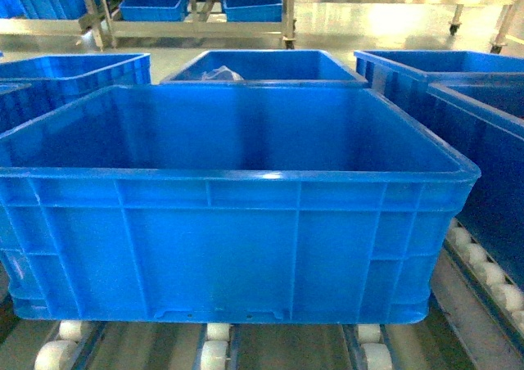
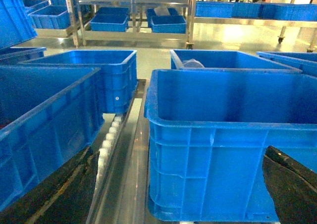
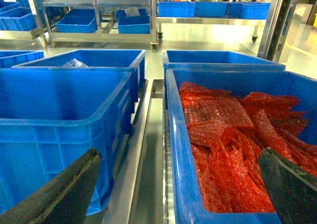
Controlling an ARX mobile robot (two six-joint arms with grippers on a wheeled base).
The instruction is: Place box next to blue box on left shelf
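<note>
Resting on the white rollers (image 1: 214, 355) of the left shelf (image 1: 483, 300), the box (image 1: 237, 223) fills the middle of the head view, its inside bare. Another blue crate (image 1: 262, 65) is seen just behind it, with something pale and crumpled inside. More blue crates are set on either side — the one on the left (image 2: 44, 120) stands across a roller lane (image 2: 111, 135), and the one on the right (image 3: 233, 135) is packed with red bubble wrap (image 3: 233, 130). Metal racks (image 2: 133, 16) holding smaller blue bins are visible far behind. The left end effector (image 2: 178, 184) is spread wide, its dark fingers (image 2: 59, 189) shown at both lower corners, one on either side of the box's corner. The right end effector (image 3: 178, 189) is likewise spread wide — nothing is gripped by either.
</note>
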